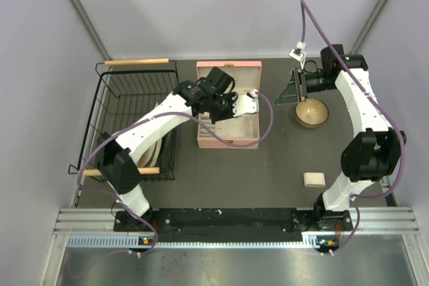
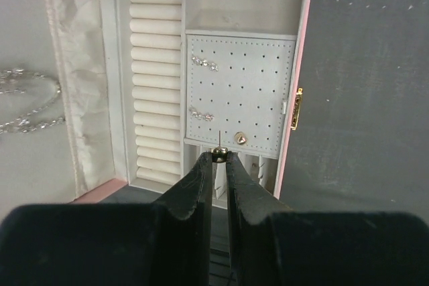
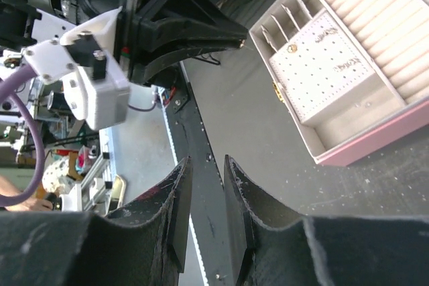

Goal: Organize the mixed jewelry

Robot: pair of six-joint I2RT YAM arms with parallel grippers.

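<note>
Left tool (image 2: 219,159) pinches a small gold earring (image 2: 219,155) above the pink box (image 2: 299,65)'s peg panel (image 2: 241,92), already carrying several pieces; right tool (image 3: 204,165) stands slightly parted, empty.

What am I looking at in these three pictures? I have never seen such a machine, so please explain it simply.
These are two robot arms fixed at the near edge of a dark table. One picture is taken from above; the other two come from cameras on the wrists.

On the table lie an open pink jewelry box, a wire basket, a wooden bowl and a small pale block.

The left gripper pinches a small gold earring stud above the box's dotted earring panel, where a few sparkly earrings already sit. The right gripper holds nothing.
</note>
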